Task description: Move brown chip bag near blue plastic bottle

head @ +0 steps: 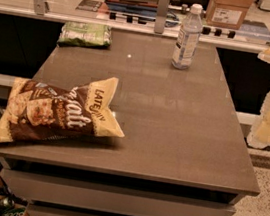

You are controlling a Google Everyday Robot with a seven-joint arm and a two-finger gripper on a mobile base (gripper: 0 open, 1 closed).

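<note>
**A:** Where does the blue plastic bottle (187, 37) stand?

**B:** Upright on the far part of the desk (181, 137), close to the back edge. It has a white cap on top and a pale label round its middle.

**A:** And the brown chip bag (56, 111)?

**B:** Lying flat on the same desk, well apart from the bottle. It is much nearer the camera than the bottle and off to the bottle's left as the camera sees it. One cream-yellow end points back toward the bottle's side of the desk, and the other reaches the desk's outer edge. (The white script runs across the bag's width, with chips pictured beside it.)

**A:** What else is around the bottle?

**B:** A smaller green bag (85, 34) lies about level with the bottle, farther to its left, by the same back edge. Behind the bottle, past a metal post (163, 5), sits a cardboard box (229, 10).

**A:** And the pincer (265, 130)?

**B:** It is on the bottle's other side, out beyond the desk's side edge. It shows as a pale white-and-yellow shape hanging in the air at the border of the view. It sits nearer the camera than the bottle, touches neither bottle nor bag, and is farthest from the bag. It is spread wide.
</note>
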